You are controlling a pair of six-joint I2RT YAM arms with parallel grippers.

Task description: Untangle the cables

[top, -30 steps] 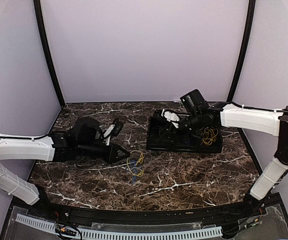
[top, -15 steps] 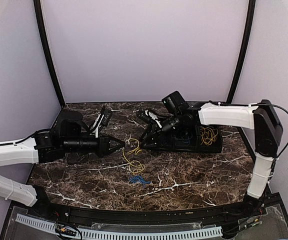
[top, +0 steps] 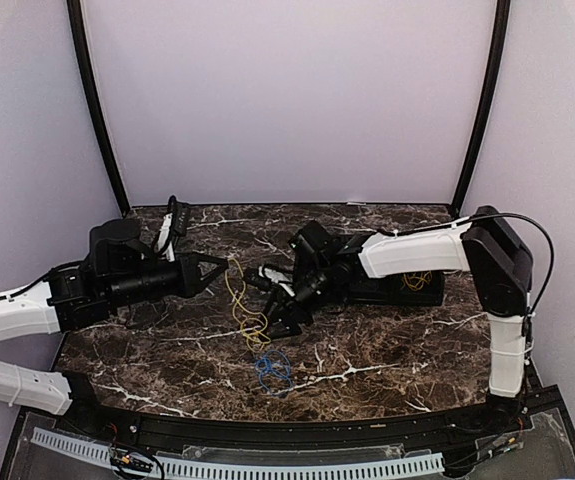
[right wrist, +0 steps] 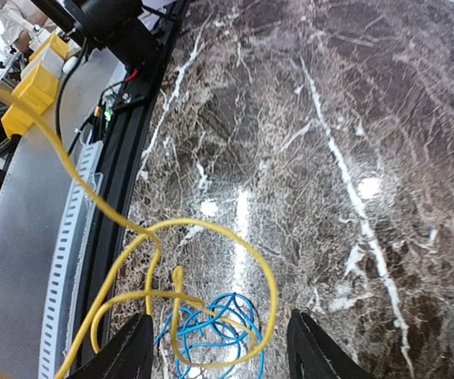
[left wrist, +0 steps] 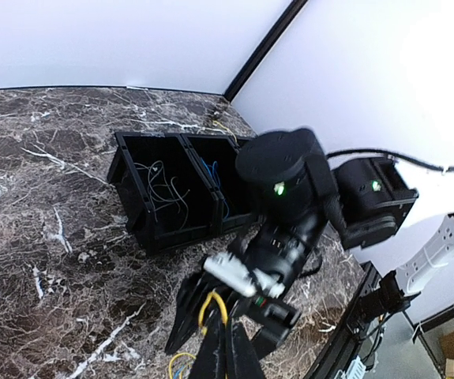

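Left gripper [top: 222,270], clamped on the yellow cable [top: 239,305], has lifted it — right gripper [top: 277,303], jaws spread, moved alongside.

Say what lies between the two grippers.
The yellow cable, hanging in loops from the shut left gripper beside the open right gripper; the top view shows it.

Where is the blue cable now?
In the top view, the blue cable lies on the table near front centre, just in front of the yellow cable and the right gripper.
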